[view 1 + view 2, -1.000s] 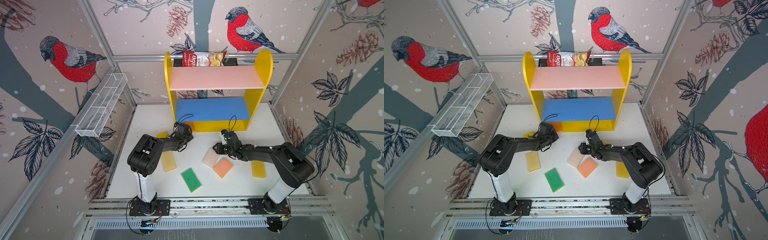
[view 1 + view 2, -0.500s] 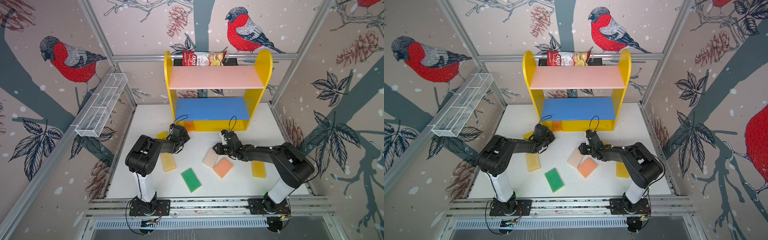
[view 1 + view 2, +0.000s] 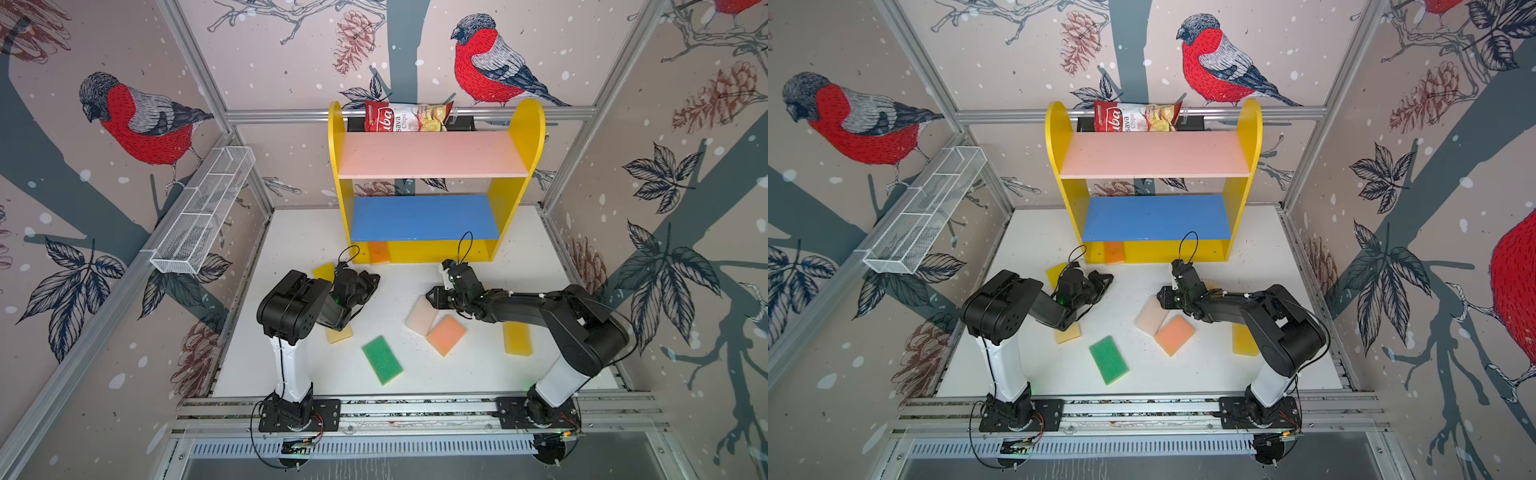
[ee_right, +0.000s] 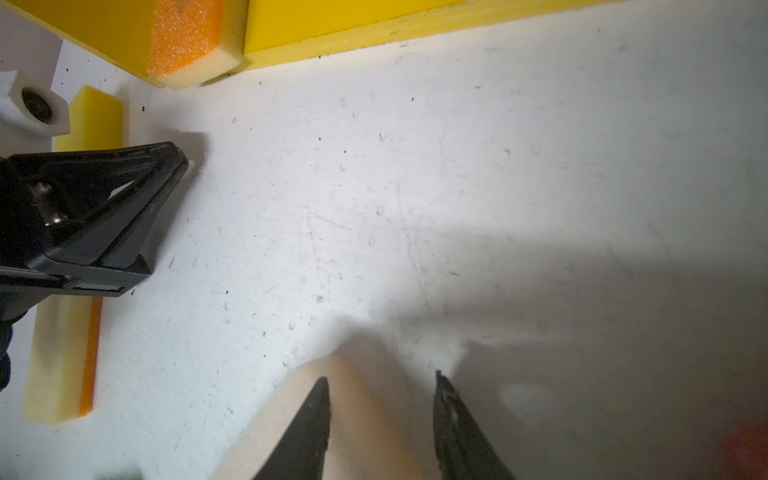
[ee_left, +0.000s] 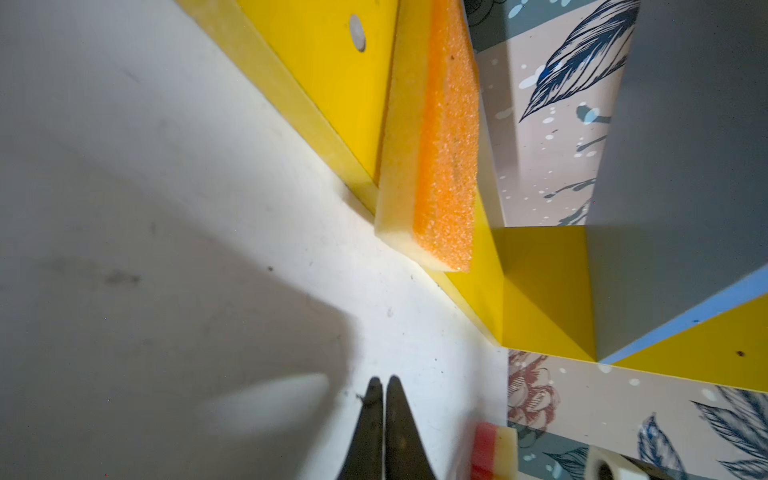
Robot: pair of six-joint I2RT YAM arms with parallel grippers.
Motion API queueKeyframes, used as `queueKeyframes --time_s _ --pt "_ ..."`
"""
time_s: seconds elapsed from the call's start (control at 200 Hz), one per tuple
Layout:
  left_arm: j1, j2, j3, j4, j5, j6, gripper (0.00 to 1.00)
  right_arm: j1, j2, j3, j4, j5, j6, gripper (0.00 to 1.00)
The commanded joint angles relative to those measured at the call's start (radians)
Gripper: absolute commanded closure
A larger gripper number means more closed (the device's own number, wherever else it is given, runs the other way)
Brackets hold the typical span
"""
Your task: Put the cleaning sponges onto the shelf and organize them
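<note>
The shelf (image 3: 432, 156) (image 3: 1154, 156) stands at the back. An orange sponge (image 3: 378, 251) (image 5: 440, 137) (image 4: 187, 37) leans upright on its yellow base. My left gripper (image 3: 372, 282) (image 5: 384, 380) is shut and empty, a short way in front of that sponge. My right gripper (image 3: 434, 295) (image 4: 380, 380) stands open over the far end of a cream sponge (image 3: 422, 316) (image 4: 365, 415) that lies flat. Green (image 3: 382, 359), salmon (image 3: 446, 334), yellow (image 3: 517, 338) and pale yellow (image 3: 340, 334) sponges lie on the table. Another yellow sponge (image 3: 323, 271) lies behind the left arm.
A red-and-white chips bag (image 3: 405, 118) rests behind the shelf's top. A white wire-mesh basket (image 3: 203, 212) hangs on the left wall. The left arm's wrist (image 3: 291, 307) overhangs the pale yellow sponge. Walls close in the white table (image 3: 478, 374) on three sides.
My left gripper has drawn back from the shelf base towards the front, still shut, uncovering the orange sponge that leans there. The right arm has not moved.
</note>
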Motion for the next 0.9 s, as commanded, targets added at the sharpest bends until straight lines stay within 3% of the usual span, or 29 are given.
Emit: queueKeyframes --time_s 0.0,0.56,0.896 --pt "0.016 0.034 -0.019 0.000 0.013 -0.055 1.00 0.000 0.001 0.002 0.008 -0.004 -0.003 0.59" --pt "0.040 0.085 0.096 -0.130 -0.121 -0.014 1.00 -0.001 0.013 -0.003 0.002 0.003 -0.009 0.59" --pt "0.054 0.098 0.101 -0.114 -0.169 -0.041 1.00 -0.002 0.028 -0.005 0.002 0.004 -0.014 0.59"
